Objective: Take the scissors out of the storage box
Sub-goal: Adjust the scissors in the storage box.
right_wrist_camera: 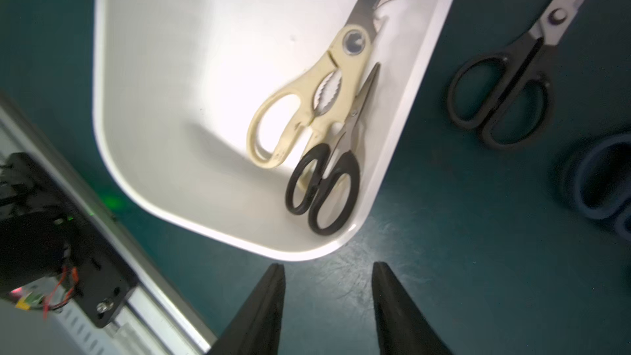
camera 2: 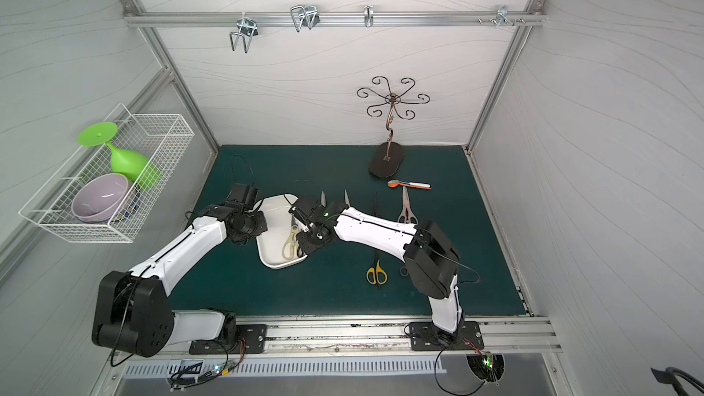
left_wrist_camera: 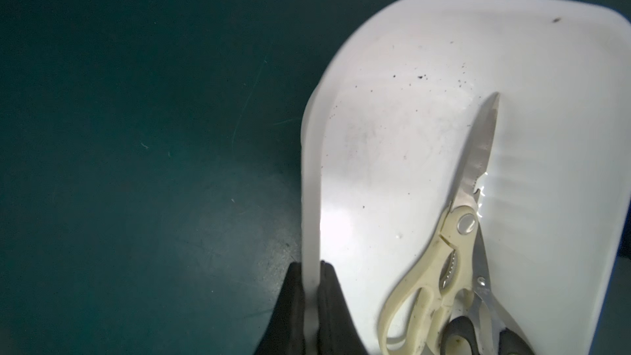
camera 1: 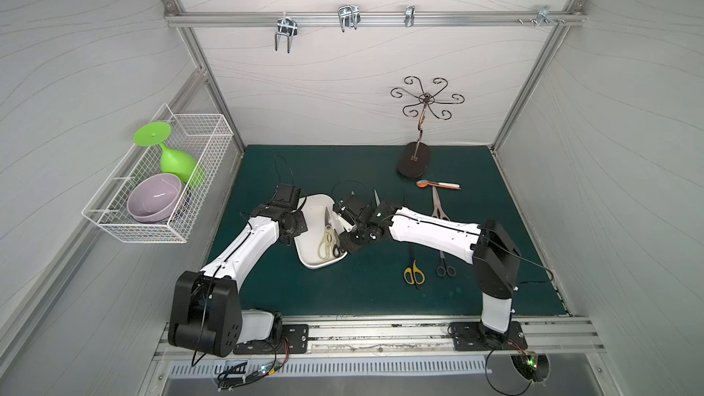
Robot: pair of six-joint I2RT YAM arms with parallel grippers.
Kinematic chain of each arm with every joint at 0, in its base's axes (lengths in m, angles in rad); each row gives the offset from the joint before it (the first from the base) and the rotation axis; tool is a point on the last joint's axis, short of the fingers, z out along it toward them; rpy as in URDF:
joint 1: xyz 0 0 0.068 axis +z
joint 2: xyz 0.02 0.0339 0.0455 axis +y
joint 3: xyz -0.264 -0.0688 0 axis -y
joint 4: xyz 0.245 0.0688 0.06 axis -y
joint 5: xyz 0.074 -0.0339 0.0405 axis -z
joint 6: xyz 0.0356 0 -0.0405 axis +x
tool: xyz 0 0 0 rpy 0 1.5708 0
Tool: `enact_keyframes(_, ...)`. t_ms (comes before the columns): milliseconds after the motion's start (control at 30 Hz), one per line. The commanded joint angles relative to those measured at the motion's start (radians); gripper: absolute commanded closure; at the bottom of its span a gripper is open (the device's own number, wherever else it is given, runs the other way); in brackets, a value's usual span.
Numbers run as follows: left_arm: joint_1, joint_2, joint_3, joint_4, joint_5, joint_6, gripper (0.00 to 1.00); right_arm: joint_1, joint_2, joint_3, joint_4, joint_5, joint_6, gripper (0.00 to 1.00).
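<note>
- Far left of the box [camera 1: 310, 222], a wire basket [camera 1: 207, 154] on the side wall holds a green goblet [camera 1: 175, 161] and a purple bowl [camera 1: 154, 198].
- The left gripper [left_wrist_camera: 310, 278] is pinched tight on the box's left wall, with one finger inside and one outside.
- The white box sits mid-mat, its long axis running from the front rail toward the back wall.
- Inside, the cream shears [left_wrist_camera: 450, 227] lie along that axis, with the blades closed, the tip toward the back wall and the handles toward the front.
- The small black-handled scissors [right_wrist_camera: 353, 175] lie just right of them, against the box's right wall. They touch the shears, with the handles in the near right corner and the tip also toward the back.
- The right gripper [right_wrist_camera: 328, 268] hovers over the mat just off that corner, its jaws partly apart and holding nothing.
- On the mat right of the box lies a larger black-handled pair [right_wrist_camera: 502, 97], roughly parallel to the box. Blue handles [right_wrist_camera: 594, 182] show beyond it, blurred.
- Further right, a yellow-handled pair [camera 1: 413, 274] and a grey pair [camera 1: 445, 270] have their handles toward the front, and their blades run back under the right arm.
- A steel pair [camera 1: 438, 207] points toward an orange-and-white spoon [camera 1: 438, 184].
- A scrolled metal stand [camera 1: 413, 161] is behind and to the right of the box.
</note>
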Motion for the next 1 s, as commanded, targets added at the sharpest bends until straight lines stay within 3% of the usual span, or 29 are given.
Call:
enact_keyframes(0, -0.005, -0.022, 0.016, 0.016, -0.005, -0.001, 1.0, 0.01, 0.045, 0.058, -0.095, 0.122, -0.029, 0.53)
enact_keyframes(967, -0.005, -0.023, 0.015, 0.016, -0.006, -0.002, 1.0, 0.061, 0.189, 0.167, -0.152, 0.221, -0.056, 0.57)
